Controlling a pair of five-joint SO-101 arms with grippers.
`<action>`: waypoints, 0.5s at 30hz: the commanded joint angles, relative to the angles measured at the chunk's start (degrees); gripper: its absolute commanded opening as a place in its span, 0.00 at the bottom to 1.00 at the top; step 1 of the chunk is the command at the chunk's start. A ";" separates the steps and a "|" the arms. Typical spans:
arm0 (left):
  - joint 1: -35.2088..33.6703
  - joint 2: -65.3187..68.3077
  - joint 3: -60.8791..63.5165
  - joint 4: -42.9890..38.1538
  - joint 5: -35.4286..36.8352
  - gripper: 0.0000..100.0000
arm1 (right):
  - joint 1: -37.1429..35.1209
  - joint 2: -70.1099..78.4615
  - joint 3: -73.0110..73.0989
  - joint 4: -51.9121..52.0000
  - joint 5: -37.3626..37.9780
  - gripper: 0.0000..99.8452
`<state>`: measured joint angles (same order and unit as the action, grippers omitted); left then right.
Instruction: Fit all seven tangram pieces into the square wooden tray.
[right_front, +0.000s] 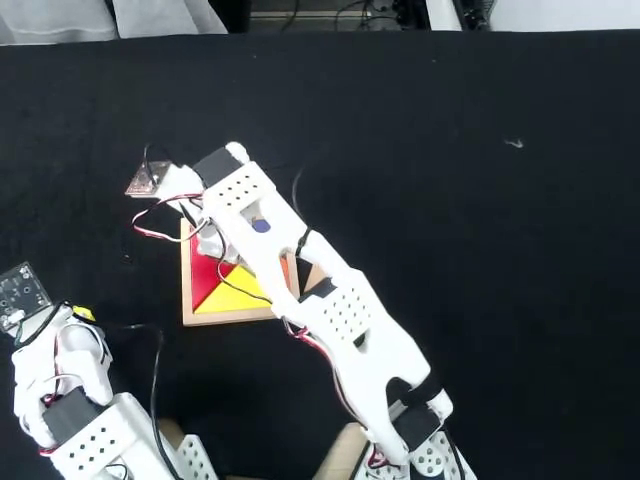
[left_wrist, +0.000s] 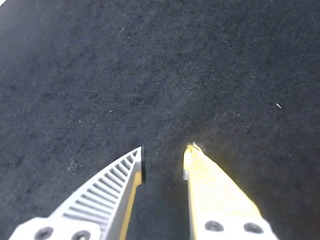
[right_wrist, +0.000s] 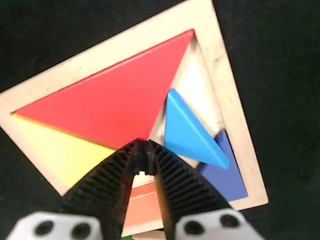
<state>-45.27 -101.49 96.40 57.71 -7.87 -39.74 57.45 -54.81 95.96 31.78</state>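
My right gripper (right_wrist: 144, 150) is clenched on nothing, its tips over the tray (right_wrist: 231, 110) where the red triangle (right_wrist: 115, 95) meets the yellow triangle (right_wrist: 60, 152). A light-blue triangle (right_wrist: 187, 130) touches a dark-blue piece (right_wrist: 227, 175) in the tray's corner. My left gripper (left_wrist: 165, 150) hangs released over black cloth (left_wrist: 150, 60), apart from the tray.
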 joint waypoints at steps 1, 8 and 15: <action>0.75 -0.09 1.01 0.44 0.18 0.15 | -0.35 -1.19 -1.01 -3.52 -0.88 0.01; 0.75 0.00 1.01 0.44 0.18 0.15 | -0.18 -1.54 -1.01 -8.97 -0.97 0.01; 0.75 0.00 1.01 0.44 0.18 0.15 | -0.09 -4.26 -13.93 1.67 -2.02 0.01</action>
<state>-45.27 -101.49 96.40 57.71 -7.87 -39.74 57.54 -60.62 92.26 30.64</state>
